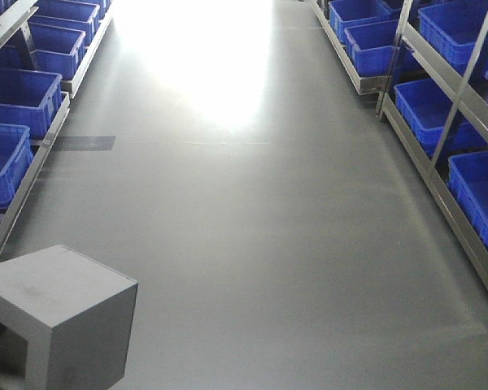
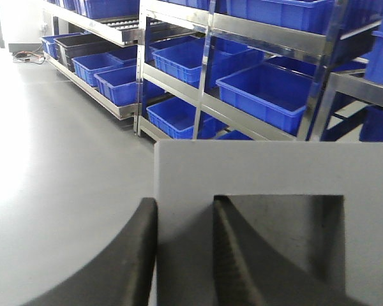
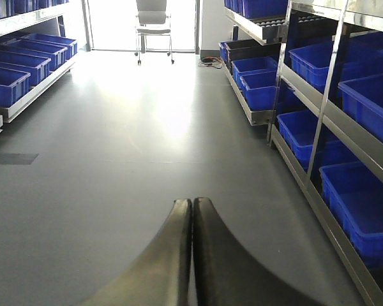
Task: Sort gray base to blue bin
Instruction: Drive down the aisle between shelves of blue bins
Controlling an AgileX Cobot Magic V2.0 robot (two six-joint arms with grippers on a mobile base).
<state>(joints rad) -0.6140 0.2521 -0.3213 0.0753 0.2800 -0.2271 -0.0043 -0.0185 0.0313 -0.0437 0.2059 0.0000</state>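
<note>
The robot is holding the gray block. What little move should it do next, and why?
Probably move the gray base toward a blue bin on the rack. The left fingers pinch one of its walls, and it hangs over bare floor, not over any bin.

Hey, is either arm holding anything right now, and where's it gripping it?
The left gripper holds the matte gray cube-like block by the wall beside its square recess, one finger inside, one outside. The right gripper is shut on nothing.
</note>
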